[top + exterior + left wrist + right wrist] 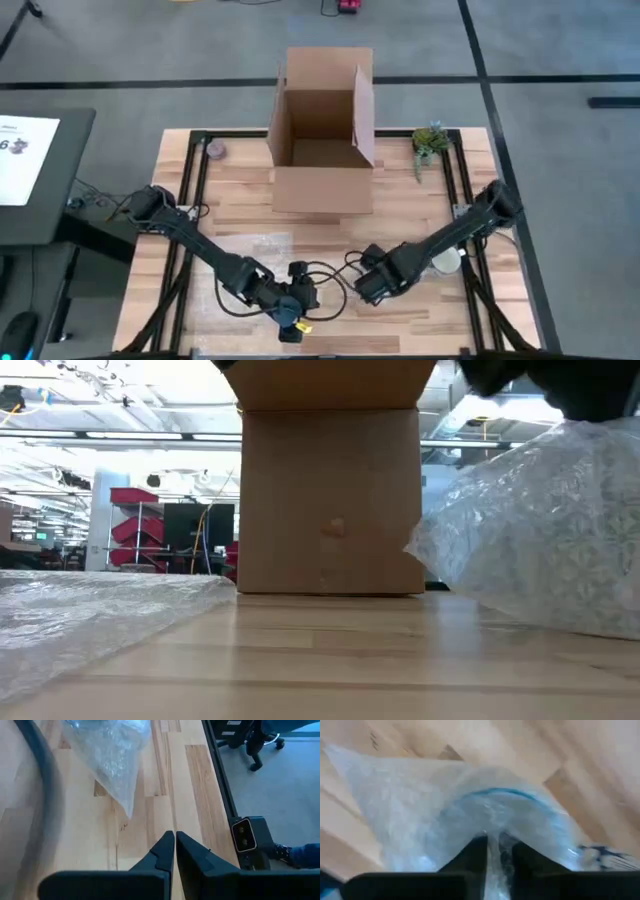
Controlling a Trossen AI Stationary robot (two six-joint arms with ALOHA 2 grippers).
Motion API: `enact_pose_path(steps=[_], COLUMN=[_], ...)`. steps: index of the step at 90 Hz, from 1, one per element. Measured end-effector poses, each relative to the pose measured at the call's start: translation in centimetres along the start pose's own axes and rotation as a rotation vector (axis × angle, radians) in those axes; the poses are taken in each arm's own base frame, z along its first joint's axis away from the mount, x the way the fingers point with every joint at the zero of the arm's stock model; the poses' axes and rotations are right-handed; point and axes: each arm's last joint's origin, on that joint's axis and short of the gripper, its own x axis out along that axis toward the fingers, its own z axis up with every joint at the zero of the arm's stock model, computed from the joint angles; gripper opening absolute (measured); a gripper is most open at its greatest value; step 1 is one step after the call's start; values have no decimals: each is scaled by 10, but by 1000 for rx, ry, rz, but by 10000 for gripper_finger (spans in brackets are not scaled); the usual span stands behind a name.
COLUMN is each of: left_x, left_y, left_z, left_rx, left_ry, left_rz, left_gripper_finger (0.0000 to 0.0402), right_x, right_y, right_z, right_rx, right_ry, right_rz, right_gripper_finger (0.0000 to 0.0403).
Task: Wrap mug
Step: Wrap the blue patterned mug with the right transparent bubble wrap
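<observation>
Overhead, both arms crowd the bench's (400,205) near edge, an open cardboard box (320,125) behind. Down low, a bubble wrap bundle (545,535) hangs right of it. Left wrist: left tool (174,851) pinched together, empty. Right wrist: right tool (498,851) clamps the wrap over a blue-rimmed mug (520,815).

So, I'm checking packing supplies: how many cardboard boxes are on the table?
1. The open cardboard box stands at the table's far edge, centred, flaps up. None other shows.
</observation>
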Motion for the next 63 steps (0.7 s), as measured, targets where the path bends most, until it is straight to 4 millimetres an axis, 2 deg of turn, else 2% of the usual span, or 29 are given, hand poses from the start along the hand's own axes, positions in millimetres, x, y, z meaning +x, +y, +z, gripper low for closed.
enact_pose_path(steps=[9,19,33,40,46,63], left_x=[0,0,0,0,0,0], left_y=[0,0,0,0,0,0], left_z=[0,0,0,0,0,0], left_rx=[-3,-12,-16,-18,-18,-21], left_ry=[-1,-2,-2,-2,-2,0], left_rz=[0,0,0,0,0,-1], left_gripper_finger=[0,0,0,0,0,0], right_x=[-16,-34,-38,-24,-2,52], right_y=[-8,-16,-10,-3,2,14], right_z=[-1,-3,-5,-4,-5,-3], right_rx=[12,67,93,92,87,55], right_ry=[-9,-24,-55,-64,-47,35], right_rz=[45,118,192,189,123,-26], right_gripper_finger=[82,86,61,33,9,2])
